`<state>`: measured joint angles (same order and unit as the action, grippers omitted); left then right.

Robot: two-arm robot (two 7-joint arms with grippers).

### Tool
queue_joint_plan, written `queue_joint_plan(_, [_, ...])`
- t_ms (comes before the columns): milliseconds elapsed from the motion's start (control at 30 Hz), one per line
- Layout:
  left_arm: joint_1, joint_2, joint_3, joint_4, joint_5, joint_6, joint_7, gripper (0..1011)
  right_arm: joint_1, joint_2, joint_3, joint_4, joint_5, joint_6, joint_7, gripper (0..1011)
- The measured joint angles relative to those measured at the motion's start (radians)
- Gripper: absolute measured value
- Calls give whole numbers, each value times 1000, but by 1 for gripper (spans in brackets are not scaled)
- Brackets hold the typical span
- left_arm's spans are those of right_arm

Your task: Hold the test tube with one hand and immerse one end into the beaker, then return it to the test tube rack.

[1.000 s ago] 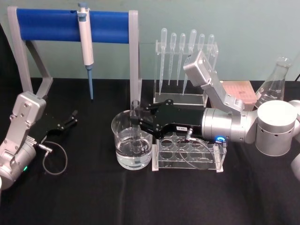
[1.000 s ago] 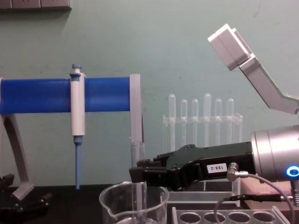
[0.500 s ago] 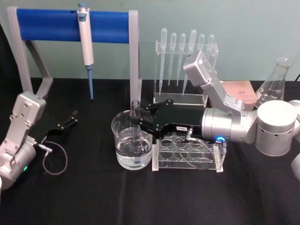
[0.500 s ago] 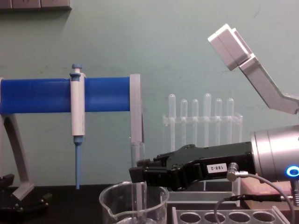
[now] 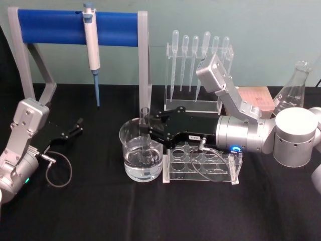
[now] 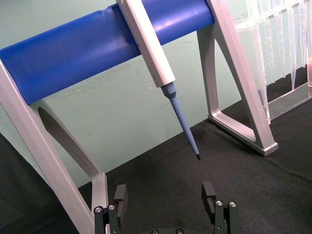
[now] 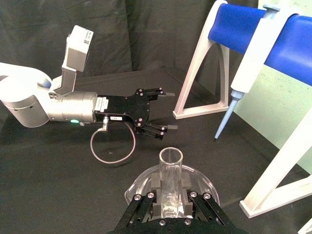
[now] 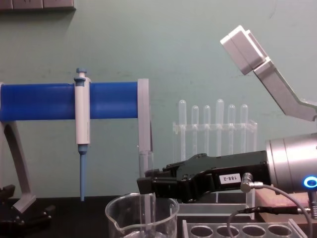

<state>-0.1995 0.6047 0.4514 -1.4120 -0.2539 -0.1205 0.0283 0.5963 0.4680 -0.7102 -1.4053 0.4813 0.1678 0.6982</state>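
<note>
My right gripper (image 5: 146, 128) is shut on the test tube (image 5: 145, 119), a clear glass tube held upright with its open rim on top. Its lower end reaches down inside the beaker (image 5: 129, 161), which holds water. In the chest view the test tube (image 8: 144, 162) rises above the black right gripper (image 8: 146, 186), over the beaker (image 8: 119, 216). The right wrist view looks down on the test tube's (image 7: 170, 168) rim between my fingers (image 7: 194, 207), with the beaker (image 7: 138, 185) beneath. My left gripper (image 5: 76, 127) rests open at the left, apart from all this, and its fingers (image 6: 208, 193) stand wide with nothing between them.
A clear tube rack (image 5: 200, 166) sits right beside the beaker under my right arm. Behind stand a pipette rack (image 5: 199, 65), a blue-bar stand (image 5: 75, 26) holding a white-and-blue pipettor (image 5: 92, 47), a flask (image 5: 293, 93) and a pink box (image 5: 256, 99).
</note>
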Motion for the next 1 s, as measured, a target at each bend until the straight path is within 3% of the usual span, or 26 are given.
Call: queue_joint_plan(1000, [0, 0, 0, 0, 0, 0, 0, 1000, 0, 0, 0, 0, 0, 0, 0, 234])
